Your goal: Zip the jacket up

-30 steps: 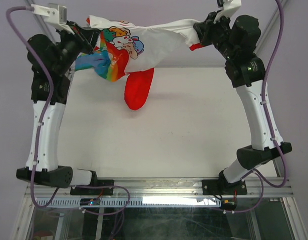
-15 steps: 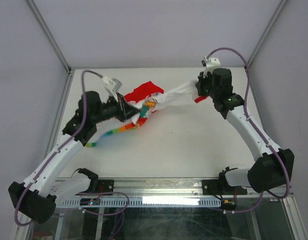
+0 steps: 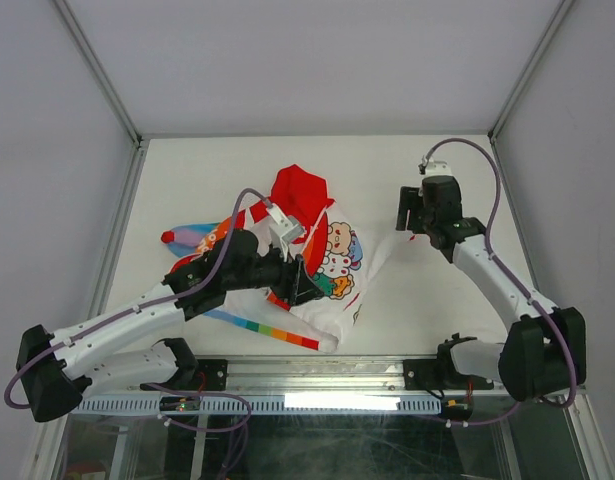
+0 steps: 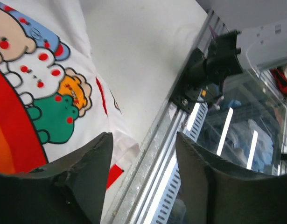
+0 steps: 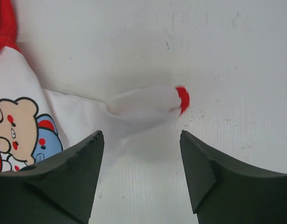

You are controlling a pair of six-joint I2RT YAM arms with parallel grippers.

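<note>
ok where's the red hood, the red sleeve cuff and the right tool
red hood (image 3: 299, 190): top view, middle of the bunched red fabric
red sleeve cuff (image 5: 182, 99): right wrist view, the sleeve's red end
right tool (image 5: 141, 136): right wrist view, gap midway between its open fingertips

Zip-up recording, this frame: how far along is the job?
Done: the jacket lies on the table, bunched, cartoon print up. In hand: nothing. The left pincer is open and empty at the jacket's edge, and the right pincer is open above the white sleeve with its red cuff. Left: spread the front, find the zipper, which shows in no view, and pull it up.
</note>
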